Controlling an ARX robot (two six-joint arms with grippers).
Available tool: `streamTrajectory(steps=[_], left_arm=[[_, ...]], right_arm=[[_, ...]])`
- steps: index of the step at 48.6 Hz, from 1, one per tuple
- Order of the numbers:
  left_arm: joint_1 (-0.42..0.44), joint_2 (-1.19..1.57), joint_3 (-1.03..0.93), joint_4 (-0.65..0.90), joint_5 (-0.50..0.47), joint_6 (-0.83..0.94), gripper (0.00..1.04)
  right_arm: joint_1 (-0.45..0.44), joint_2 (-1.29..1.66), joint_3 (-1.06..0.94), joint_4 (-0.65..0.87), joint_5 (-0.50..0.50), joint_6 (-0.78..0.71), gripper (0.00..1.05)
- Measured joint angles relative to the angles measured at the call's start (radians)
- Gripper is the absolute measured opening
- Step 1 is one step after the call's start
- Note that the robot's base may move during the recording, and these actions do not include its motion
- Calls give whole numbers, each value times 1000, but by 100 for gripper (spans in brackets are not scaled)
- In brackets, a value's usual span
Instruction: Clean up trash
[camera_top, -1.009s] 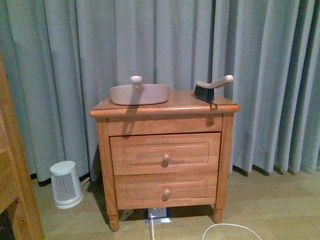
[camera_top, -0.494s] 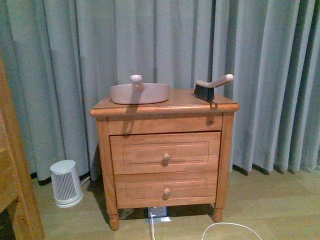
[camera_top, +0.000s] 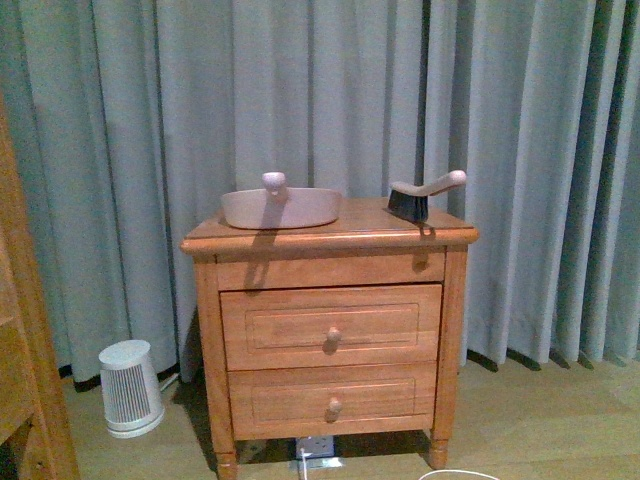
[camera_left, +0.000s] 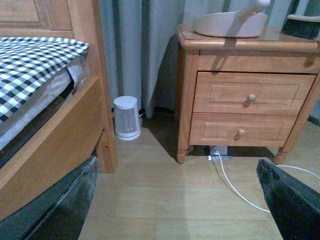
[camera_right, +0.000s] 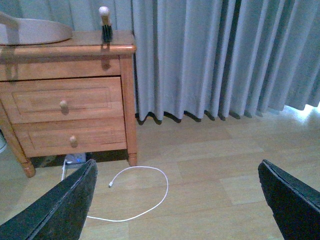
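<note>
Front view, left to right: wooden bed frame (camera_top: 22, 340), small white appliance (camera_top: 130, 388) on the floor, then the nightstand (camera_top: 290, 318) with the dustpan (camera_top: 282, 207) on its left part and the brush (camera_top: 420, 198) on its right, the two apart, grey curtain (camera_top: 540, 150) behind. Left gripper (camera_left: 176, 161) and right gripper (camera_right: 176, 162) each have fingers spread wide over floor, gripping nothing. The trash can't be made out in any view, so I can't tell where it is.

L gripper (camera_left: 177, 165): jaws spread wide, dark fingers (camera_left: 60, 205) well apart, wrist aimed fwd, tilted slightly down. R gripper (camera_right: 176, 165): same pose, jaws equally wide.
</note>
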Motion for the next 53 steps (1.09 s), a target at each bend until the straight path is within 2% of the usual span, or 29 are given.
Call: streamTrajectory(steps=[53], left_arm=[[0, 0, 0, 0, 0, 0, 97]], right_arm=[[0, 0, 0, 0, 0, 0, 97]])
